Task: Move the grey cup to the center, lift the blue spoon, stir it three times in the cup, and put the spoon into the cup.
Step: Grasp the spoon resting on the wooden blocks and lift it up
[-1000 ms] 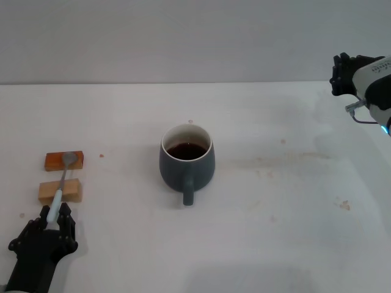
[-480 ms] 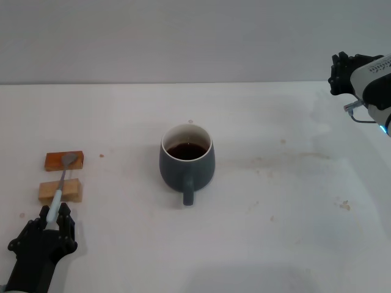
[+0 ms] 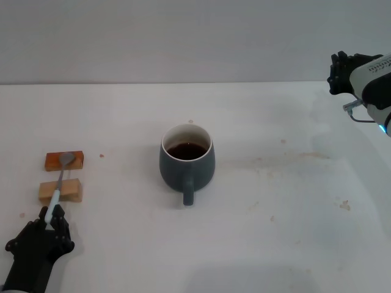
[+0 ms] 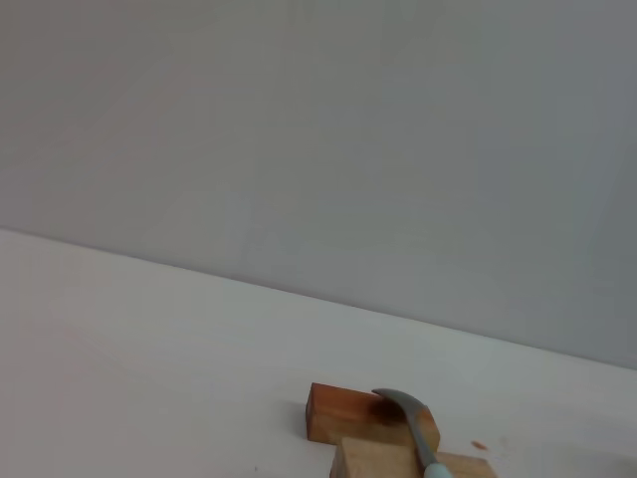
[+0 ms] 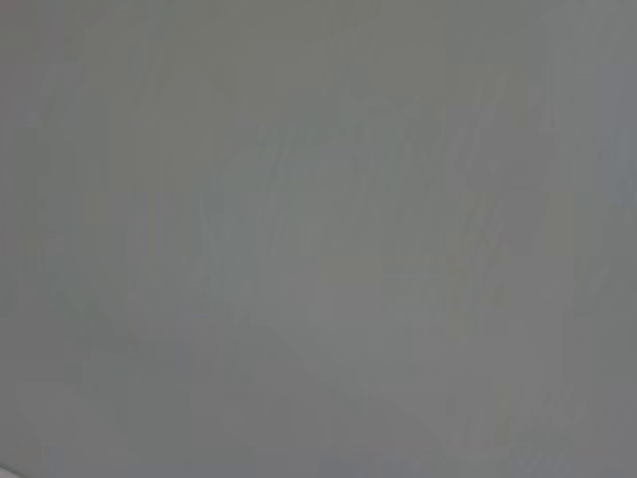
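Observation:
The grey cup stands in the middle of the table with dark liquid inside and its handle pointing toward me. The blue spoon lies at the far left, its metal bowl on the far wooden block and its pale blue handle over the near block. My left gripper is at the table's near left, closing on the end of the spoon's handle. The left wrist view shows the spoon's bowl on the far block. My right gripper is parked high at the far right, away from everything.
Two small wooden blocks hold up the spoon: a reddish one farther off and a pale one nearer, both also in the left wrist view. The white table has faint stains on its right half.
My left gripper's fingers have drawn together on the spoon's handle and shifted slightly left; the spoon turned a little with them. The cup and right arm have not moved.

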